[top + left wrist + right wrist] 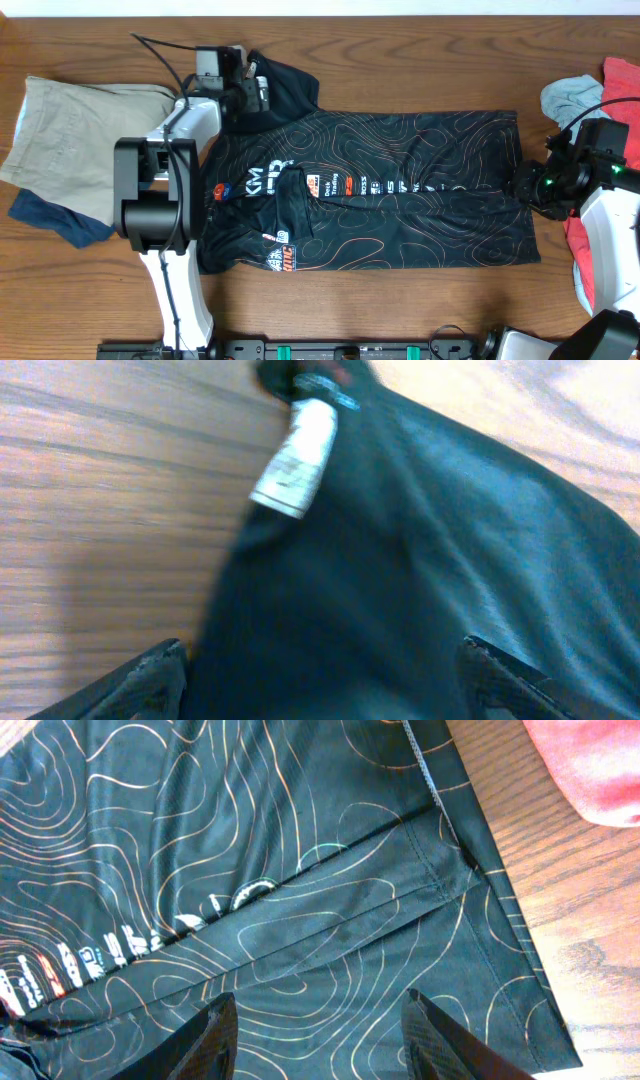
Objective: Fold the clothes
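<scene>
Jaws wide and empty, the left tool hovers over a stray flap of the black short-sleeved jersey with orange contour lines, spread across the brown wooden desk. The right tool gapes empty too. One lengthwise fold seems done; crosswise folds remain.

A warm brown tabletop with long, darker wood grain fills the overhead view under soft, even light.
</scene>
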